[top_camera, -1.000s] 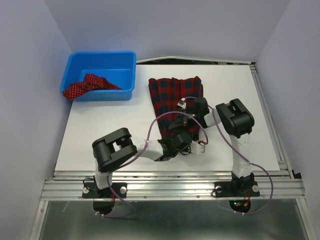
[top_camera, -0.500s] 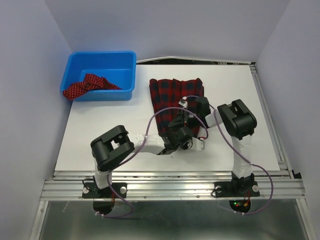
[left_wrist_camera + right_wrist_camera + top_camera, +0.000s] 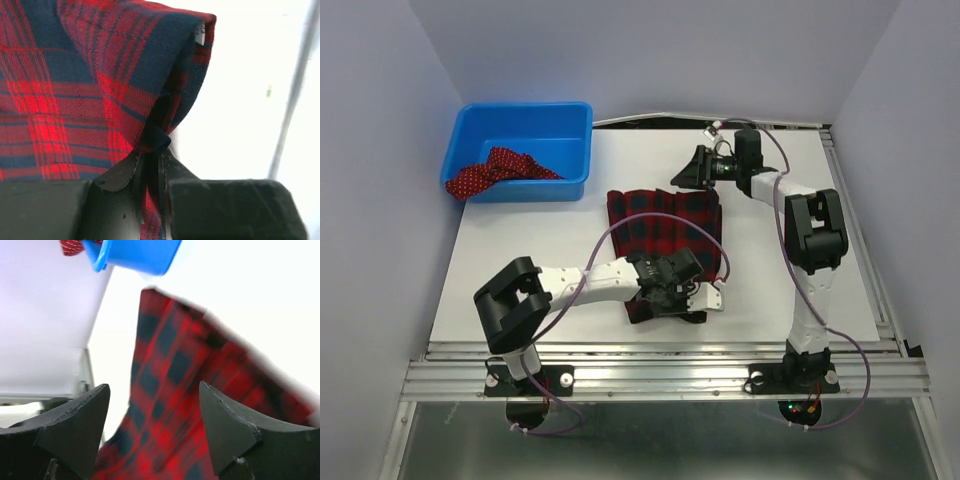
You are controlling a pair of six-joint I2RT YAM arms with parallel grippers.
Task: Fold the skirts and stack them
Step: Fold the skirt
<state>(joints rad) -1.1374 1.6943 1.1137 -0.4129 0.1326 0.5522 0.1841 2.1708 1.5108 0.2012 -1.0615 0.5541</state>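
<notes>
The tartan plaid skirt [image 3: 660,228] lies on the middle of the white table, rumpled at its near end. My left gripper [image 3: 682,292] is shut on the skirt's near edge; the left wrist view shows the jaws [image 3: 150,156] pinching a fold of the plaid cloth [image 3: 75,90]. My right gripper [image 3: 682,174] is open and empty, hovering just past the skirt's far right corner. In the right wrist view the plaid skirt [image 3: 172,405] shows between its spread fingers [image 3: 227,425]. The red polka-dot skirt [image 3: 492,170] lies crumpled in the blue bin [image 3: 525,118].
The blue bin sits at the far left of the table and also shows in the right wrist view [image 3: 135,254]. The left arm's purple cable [image 3: 620,232] loops over the skirt. A metal rail [image 3: 660,368] runs along the near edge.
The right arm has swung from the skirt's near part to the far edge and stands open. The skirt now lies closer to me. The left gripper has closed on its near edge.
</notes>
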